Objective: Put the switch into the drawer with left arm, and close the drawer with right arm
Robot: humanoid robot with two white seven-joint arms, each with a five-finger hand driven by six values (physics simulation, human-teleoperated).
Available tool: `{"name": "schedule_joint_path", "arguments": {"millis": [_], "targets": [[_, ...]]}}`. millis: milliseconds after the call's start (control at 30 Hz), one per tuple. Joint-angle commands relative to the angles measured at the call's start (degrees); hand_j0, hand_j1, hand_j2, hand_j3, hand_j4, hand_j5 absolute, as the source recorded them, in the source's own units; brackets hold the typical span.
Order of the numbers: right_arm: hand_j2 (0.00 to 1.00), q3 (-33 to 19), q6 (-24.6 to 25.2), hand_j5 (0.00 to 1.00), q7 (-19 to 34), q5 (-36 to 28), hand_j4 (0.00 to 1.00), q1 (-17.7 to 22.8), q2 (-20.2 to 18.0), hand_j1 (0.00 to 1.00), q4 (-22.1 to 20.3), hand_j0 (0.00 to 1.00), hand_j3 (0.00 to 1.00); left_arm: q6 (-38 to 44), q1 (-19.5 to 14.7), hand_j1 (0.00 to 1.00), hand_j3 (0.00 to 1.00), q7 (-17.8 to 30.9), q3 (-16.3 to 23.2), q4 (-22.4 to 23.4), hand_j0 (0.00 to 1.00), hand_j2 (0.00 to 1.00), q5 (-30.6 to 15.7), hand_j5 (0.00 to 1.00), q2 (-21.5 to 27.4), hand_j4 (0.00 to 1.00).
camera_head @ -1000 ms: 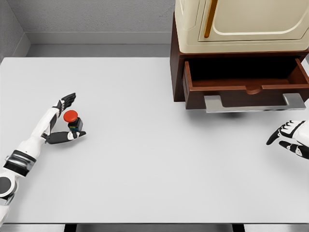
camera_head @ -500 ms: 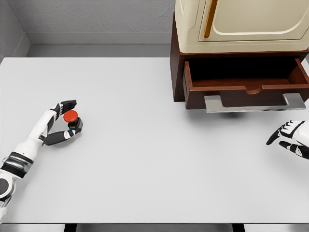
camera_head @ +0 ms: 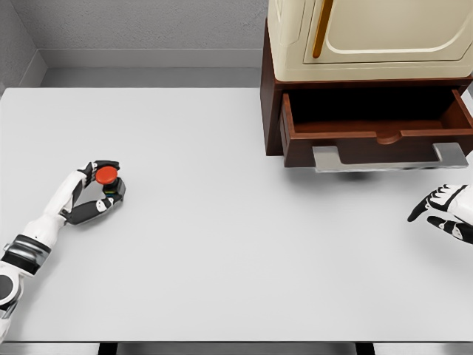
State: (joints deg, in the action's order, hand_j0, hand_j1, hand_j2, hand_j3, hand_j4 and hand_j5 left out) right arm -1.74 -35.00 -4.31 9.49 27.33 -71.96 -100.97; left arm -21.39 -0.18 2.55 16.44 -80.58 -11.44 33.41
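Note:
The switch (camera_head: 108, 178), a small dark box with a round red button on top, sits at the table's left side. My left hand (camera_head: 101, 187) is curled around it, fingers over the top and thumb beneath. The brown drawer (camera_head: 377, 128) stands pulled out at the upper right, its inside dark, with a flat grey handle (camera_head: 389, 157) along its front. My right hand (camera_head: 446, 211) rests on the table at the right edge, below the handle, fingers relaxed and holding nothing.
A cream cabinet (camera_head: 369, 37) with a rounded door sits on top of the drawer unit. The white table (camera_head: 236, 251) stretches between the switch and the drawer. A grey wall runs behind it.
My left hand's fingers have curled in from spread to wrapped around the switch, which shifted slightly left and up. The right hand has not moved.

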Motion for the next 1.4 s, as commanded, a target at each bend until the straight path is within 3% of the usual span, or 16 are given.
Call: {"name": "schedule_joint_path", "arguments": {"millis": [0, 33, 300, 367, 533, 800, 1233, 1367], "targets": [[0.52, -0.02, 0.0, 0.52, 0.01, -0.35, 0.52, 0.0, -0.11, 0.52, -0.02, 0.52, 0.52, -0.23, 0.0, 0.61, 0.61, -0.01, 0.08, -0.1, 0.61, 0.61, -0.16, 0.61, 0.07, 0.61], [0.52, -0.02, 0.0, 0.52, 0.01, -0.35, 0.52, 0.0, -0.11, 0.52, -0.02, 0.52, 0.52, -0.32, 0.0, 0.55, 0.55, -0.01, 0.08, -0.19, 0.55, 0.55, -0.08, 0.55, -0.01, 0.55], [0.53, -0.02, 0.0, 0.53, 0.09, -0.27, 0.53, 0.0, -0.02, 0.53, -0.02, 0.53, 0.53, -0.32, -0.62, 0.48, 0.48, -0.01, 0.35, -0.89, 0.48, 0.48, 0.19, 0.48, -0.37, 0.48], [0.53, -0.11, 0.0, 0.53, 0.09, -0.27, 0.53, 0.0, 0.06, 0.53, -0.02, 0.53, 0.53, -0.4, -0.79, 0.4, 0.4, -0.01, 0.35, -0.89, 0.4, 0.4, 0.19, 0.4, -0.45, 0.4], [0.54, -0.11, 0.0, 0.54, 0.09, -0.27, 0.54, 0.0, 0.24, 0.54, -0.11, 0.54, 0.54, -0.32, -1.14, 0.36, 0.36, -0.01, 0.35, -2.65, 0.36, 0.36, 0.89, 0.36, -0.63, 0.36], [0.54, -0.11, 0.0, 0.54, 0.09, -0.27, 0.54, 0.0, -0.02, 0.54, -0.11, 0.54, 0.54, -0.05, -4.74, 0.35, 0.35, 0.08, 0.7, -5.46, 0.35, 0.35, 3.26, 0.35, -0.72, 0.35], [0.54, -0.11, 0.0, 0.54, 0.01, -0.27, 0.54, 0.0, -0.64, 0.54, 0.07, 0.54, 0.54, 0.3, -9.32, 0.34, 0.34, 0.08, 0.52, -7.65, 0.34, 0.34, 14.69, 0.34, -4.5, 0.34], [0.54, -0.11, 0.0, 0.54, 0.01, -0.27, 0.54, 0.0, -0.64, 0.54, 0.07, 0.54, 0.54, 0.39, -10.28, 0.33, 0.33, 0.08, 0.61, -10.21, 0.33, 0.33, 15.13, 0.33, -5.02, 0.33]]}}
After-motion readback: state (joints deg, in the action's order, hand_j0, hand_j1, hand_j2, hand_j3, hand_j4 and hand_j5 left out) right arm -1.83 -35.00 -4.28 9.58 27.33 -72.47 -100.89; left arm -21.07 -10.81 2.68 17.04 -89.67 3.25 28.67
